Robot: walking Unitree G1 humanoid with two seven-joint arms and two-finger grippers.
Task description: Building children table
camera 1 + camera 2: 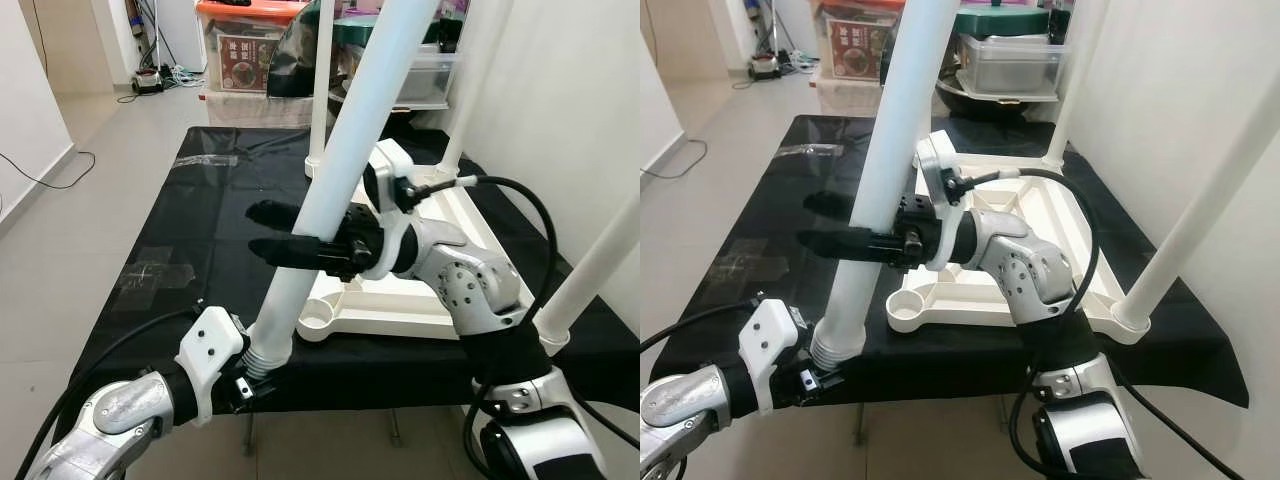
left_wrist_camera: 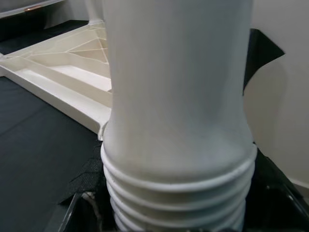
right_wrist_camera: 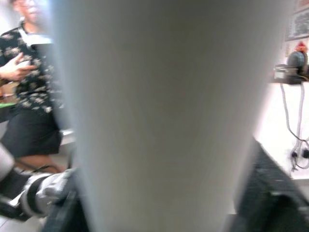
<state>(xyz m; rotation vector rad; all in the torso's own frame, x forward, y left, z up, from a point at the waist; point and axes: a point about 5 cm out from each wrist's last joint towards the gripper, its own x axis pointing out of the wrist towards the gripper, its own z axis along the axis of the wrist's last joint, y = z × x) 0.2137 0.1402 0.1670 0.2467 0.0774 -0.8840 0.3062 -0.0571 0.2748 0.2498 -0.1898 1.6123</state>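
The loose table leg [image 1: 340,160] runs off the top edge; its threaded end hides the left gripper's [image 1: 250,385] fingers.

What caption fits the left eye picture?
Both tools, left tool and right tool, hold a white table leg near the upturned tabletop.

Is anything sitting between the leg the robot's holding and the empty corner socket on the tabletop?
Nothing visible does. The white table leg has its threaded end just beside the open corner socket of the upturned tabletop.
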